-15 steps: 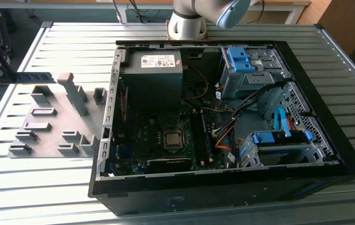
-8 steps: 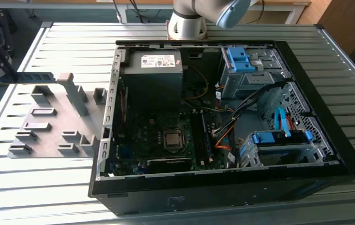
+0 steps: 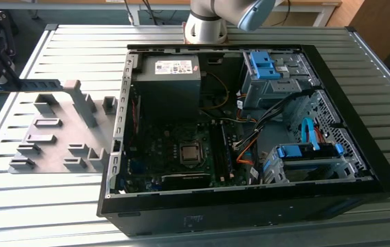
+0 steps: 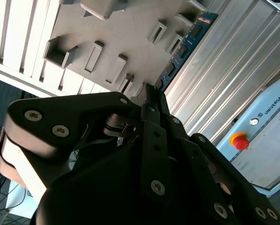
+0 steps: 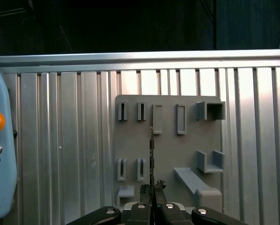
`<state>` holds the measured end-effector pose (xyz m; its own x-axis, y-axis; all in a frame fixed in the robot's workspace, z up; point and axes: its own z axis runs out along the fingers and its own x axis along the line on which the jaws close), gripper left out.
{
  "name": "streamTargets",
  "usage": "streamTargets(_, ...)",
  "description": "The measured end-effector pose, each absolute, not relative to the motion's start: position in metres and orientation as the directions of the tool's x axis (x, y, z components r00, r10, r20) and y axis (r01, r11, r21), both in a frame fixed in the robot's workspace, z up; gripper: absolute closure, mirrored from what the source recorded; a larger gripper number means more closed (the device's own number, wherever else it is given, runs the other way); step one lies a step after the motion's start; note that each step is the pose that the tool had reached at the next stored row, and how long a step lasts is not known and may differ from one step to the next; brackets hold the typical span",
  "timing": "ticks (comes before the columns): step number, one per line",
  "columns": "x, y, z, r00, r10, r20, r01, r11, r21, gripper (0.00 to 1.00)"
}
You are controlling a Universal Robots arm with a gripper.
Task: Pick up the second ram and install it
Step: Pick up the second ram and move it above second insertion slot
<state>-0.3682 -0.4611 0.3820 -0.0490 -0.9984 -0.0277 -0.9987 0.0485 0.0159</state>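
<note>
The second ram (image 3: pixel 36 84) is a thin green-blue stick held level in the air over the far end of the grey holder plate (image 3: pixel 50 139), at the exterior view's left. My gripper (image 5: pixel 152 189) is shut on the middle of it. In the first wrist view the ram (image 5: pixel 151 150) shows edge-on, running out from the fingertips above the holder plate (image 5: pixel 168 140). The second wrist view has the ram (image 4: pixel 183 46) stretching away from the gripper (image 4: pixel 151 93) along the plate's edge. The open computer case (image 3: pixel 359 149) lies at the exterior view's right, its motherboard (image 3: pixel 181 154) exposed.
The case and holder plate rest on a slatted aluminium table (image 3: pixel 78 46). The arm's base (image 3: pixel 205 28) stands behind the case. A pendant with a red stop button (image 4: pixel 239 140) lies on the table beside the plate. Cables and blue drive brackets (image 3: pixel 308 152) fill the case's right side.
</note>
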Motion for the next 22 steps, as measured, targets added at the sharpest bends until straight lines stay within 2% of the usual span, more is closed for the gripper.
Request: streamTargets(22,-0.3616,-0.4611,0.3821,-0.049,-0.998,-0.028,-0.999,0.049,0.016,0.86)
